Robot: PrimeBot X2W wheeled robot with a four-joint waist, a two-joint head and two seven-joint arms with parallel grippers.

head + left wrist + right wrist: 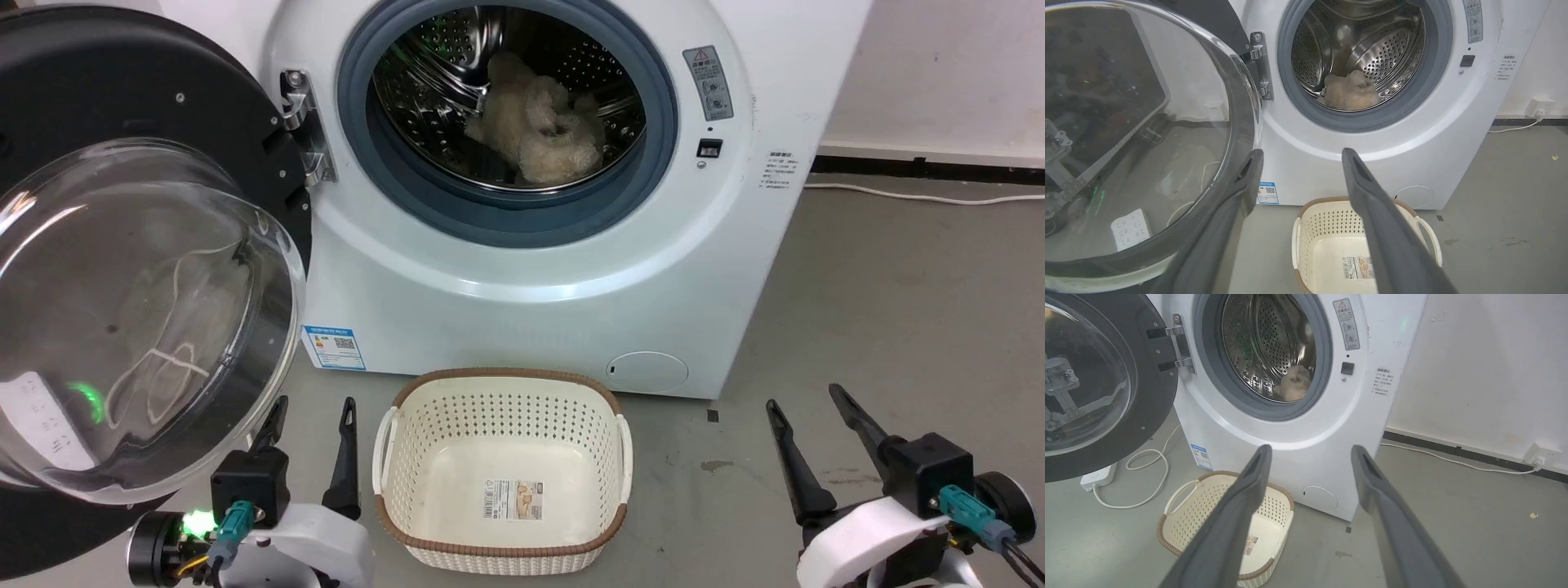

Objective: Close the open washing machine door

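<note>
Left of the drum [424, 73], the door [139, 269] is hanging wide, probably heavy; push its rim [122, 82]; left gripper [314, 404], right gripper [802, 398] gaping empty

White washer [531, 327], grey gasket [506, 220], perforated steel drum [424, 82] with beige fluffy item [539, 131]. Washing machine door [122, 82] is black-rimmed, clear glass. Cream perforated basket [502, 416], brown woven rim; grey floor [898, 327].

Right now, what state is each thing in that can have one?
washing machine door: open, swung wide to the left.
drum: holds a fluffy beige item.
basket: upright, empty.
left gripper: open, holding nothing.
right gripper: open, holding nothing.
</note>
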